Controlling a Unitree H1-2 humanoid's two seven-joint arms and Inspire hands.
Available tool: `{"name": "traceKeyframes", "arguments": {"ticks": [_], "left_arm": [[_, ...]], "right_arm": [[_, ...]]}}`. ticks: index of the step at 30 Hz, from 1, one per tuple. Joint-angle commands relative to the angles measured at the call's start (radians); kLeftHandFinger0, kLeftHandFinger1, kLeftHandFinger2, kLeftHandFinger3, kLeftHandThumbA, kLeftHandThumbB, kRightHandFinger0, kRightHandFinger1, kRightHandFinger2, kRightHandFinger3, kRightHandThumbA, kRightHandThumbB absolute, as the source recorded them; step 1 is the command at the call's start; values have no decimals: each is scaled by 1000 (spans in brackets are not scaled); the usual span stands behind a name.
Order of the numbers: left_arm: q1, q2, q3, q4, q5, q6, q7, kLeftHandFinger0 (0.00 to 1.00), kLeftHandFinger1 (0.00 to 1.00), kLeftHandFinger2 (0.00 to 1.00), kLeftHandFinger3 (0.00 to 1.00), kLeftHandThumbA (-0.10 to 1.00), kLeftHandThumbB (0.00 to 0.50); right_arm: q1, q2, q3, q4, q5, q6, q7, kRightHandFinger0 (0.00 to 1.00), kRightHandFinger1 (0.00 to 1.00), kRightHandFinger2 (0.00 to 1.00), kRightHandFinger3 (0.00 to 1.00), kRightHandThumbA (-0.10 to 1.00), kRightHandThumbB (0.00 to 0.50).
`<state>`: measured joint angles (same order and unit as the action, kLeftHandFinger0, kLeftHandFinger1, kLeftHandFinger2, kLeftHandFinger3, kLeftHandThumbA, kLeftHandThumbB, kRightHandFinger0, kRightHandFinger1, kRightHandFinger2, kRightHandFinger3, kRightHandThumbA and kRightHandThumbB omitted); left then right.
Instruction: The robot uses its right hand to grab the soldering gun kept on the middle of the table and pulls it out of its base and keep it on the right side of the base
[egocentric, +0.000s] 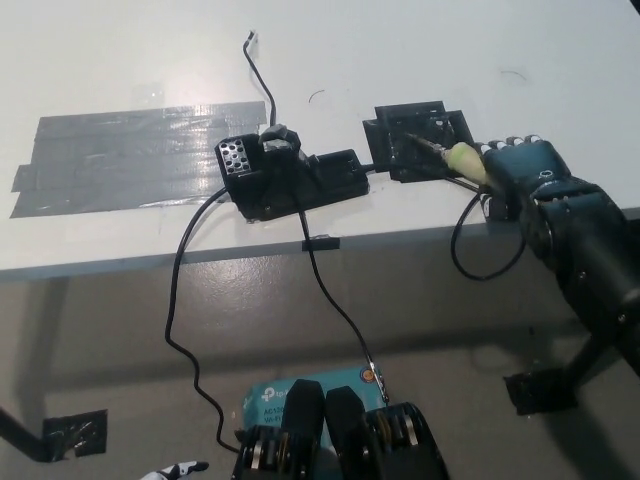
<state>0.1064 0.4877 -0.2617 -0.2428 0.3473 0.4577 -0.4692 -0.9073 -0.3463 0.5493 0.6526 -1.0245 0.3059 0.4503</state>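
Note:
The soldering gun (462, 160), with a pale yellow grip and a thin dark tip, lies tilted over the right front corner of its black square base (412, 138) in the middle of the white table (400, 50). My black right hand (525, 172) is open at the grip near the table's front edge. The tip points up-left over the base. The gun's black cable (488, 262) loops down over the table edge. Only a sliver of my white left hand (178, 468) shows at the bottom left.
A black station box (292, 176) with a perforated block sits left of the base, its cables hanging off the front edge (120, 262). A wide patch of grey tape (120, 160) covers the table's left part. A teal box (290, 398) lies below.

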Motion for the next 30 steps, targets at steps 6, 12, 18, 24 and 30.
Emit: {"name": "traceKeyframes", "arguments": {"ticks": [6, 12, 18, 24, 30], "left_arm": [[10, 23, 9, -27, 5, 12, -10, 715, 796, 828, 922, 624, 223], [20, 27, 9, -28, 12, 12, -5, 697, 774, 798, 945, 632, 221], [30, 22, 15, -29, 19, 12, -10, 715, 794, 835, 990, 618, 219], [33, 26, 9, -29, 19, 12, -7, 687, 759, 793, 954, 634, 225], [19, 9, 20, -18, 11, 12, -10, 700, 796, 829, 967, 606, 221]], "right_arm": [[-83, -29, -47, -66, 73, 104, 199, 1000, 1000, 1000, 1000, 988, 500], [-136, -68, -49, -144, 83, 69, 244, 1000, 1000, 1000, 1000, 866, 500], [-133, -106, -140, -253, 155, 79, 265, 1000, 1000, 1000, 1000, 877, 500], [-44, -171, -300, -492, 290, 95, 269, 1000, 1000, 1000, 1000, 865, 500], [215, -171, -547, -984, 454, 131, 228, 1000, 1000, 1000, 1000, 770, 500]]}}
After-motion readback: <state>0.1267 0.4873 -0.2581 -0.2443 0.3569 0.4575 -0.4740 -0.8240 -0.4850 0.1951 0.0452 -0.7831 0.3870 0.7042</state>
